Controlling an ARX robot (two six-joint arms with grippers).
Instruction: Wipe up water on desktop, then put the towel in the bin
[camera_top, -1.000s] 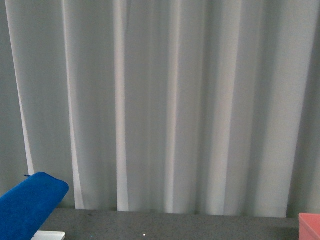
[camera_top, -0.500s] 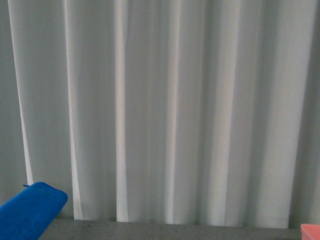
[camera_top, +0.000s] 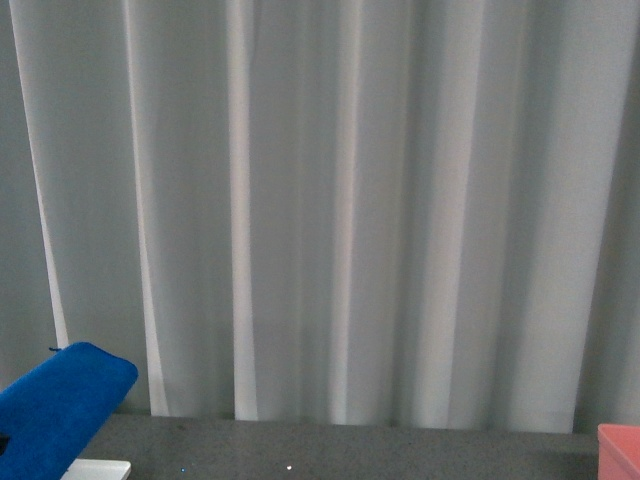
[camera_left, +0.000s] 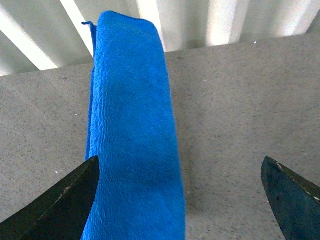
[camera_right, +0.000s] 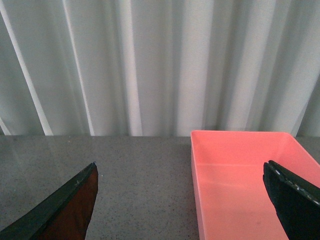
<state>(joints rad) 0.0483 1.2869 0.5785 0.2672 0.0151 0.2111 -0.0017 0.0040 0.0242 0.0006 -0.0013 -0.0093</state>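
- The left pincer (camera_left: 180, 165) is spread wide; the towel (camera_left: 132, 125) is seen against one jaw, unclamped.
- The right pincer (camera_right: 180, 164) is spread wide, empty.
- The bin (camera_right: 240, 134) is set by the worktop's (camera_right: 140, 185) far edge.

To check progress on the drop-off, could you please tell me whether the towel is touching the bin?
Apart. The front view shows the towel at the far left and the bin at the far right, with desktop between.

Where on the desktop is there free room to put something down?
The dark grey speckled desktop is bare between the folded royal-blue terry towel on the left and the salmon-pink plastic bin on the right, back to the pale curtain. The left corner is crowded: towel and a flat white tray.
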